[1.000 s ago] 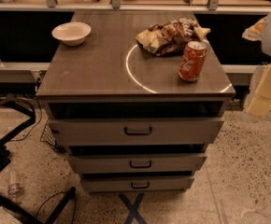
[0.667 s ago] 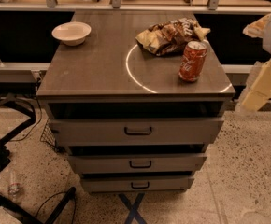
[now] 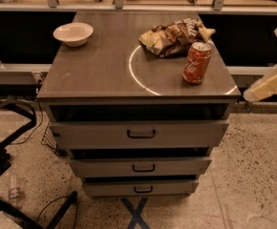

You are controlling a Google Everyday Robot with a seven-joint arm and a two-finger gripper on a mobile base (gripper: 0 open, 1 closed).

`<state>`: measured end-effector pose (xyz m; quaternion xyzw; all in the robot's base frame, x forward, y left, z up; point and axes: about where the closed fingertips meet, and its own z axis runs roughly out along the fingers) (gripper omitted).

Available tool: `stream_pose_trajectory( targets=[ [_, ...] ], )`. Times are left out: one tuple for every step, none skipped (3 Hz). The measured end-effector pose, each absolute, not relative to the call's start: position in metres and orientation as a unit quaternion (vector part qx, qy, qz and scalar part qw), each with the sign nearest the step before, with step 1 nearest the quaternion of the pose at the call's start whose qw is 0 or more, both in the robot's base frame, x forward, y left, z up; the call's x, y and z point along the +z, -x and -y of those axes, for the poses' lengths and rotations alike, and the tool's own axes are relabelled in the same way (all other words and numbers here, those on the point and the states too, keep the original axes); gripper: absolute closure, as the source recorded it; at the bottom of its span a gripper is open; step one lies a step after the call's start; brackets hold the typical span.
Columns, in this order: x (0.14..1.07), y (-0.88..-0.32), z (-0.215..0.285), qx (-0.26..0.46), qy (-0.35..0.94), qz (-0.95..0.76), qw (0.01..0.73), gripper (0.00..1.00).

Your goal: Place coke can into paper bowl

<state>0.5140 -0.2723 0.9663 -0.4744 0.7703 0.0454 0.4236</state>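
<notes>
The coke can [image 3: 197,62] stands upright near the front right of the cabinet top, red with white script and a silver top. The paper bowl [image 3: 73,33] sits empty at the back left corner, far from the can. My gripper [image 3: 271,83] shows only as cream-coloured parts at the right edge of the view, off the cabinet's right side, to the right of the can and apart from it. It holds nothing that I can see.
A brown and yellow snack bag [image 3: 175,36] lies just behind the can. The grey drawer cabinet [image 3: 95,75] has three drawers slightly open below. A counter edge runs behind it. Black chair legs and cables lie on the floor at left.
The cream gripper part at the right edge has tilted and its lower tip has swung left toward the cabinet. The can, bowl and bag have not moved.
</notes>
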Motion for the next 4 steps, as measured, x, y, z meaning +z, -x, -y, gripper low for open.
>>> stream_pose_trajectory(
  targets=[
    [0.976, -0.566, 0.28, 0.106, 0.398, -0.721, 0.557, 0.0],
    [0.98, -0.589, 0.268, 0.152, 0.376, -0.687, 0.602, 0.0],
    [0.978, -0.59, 0.264, 0.158, 0.377, -0.686, 0.602, 0.0],
    [0.976, -0.577, 0.256, 0.162, 0.382, -0.692, 0.591, 0.0]
  ],
)
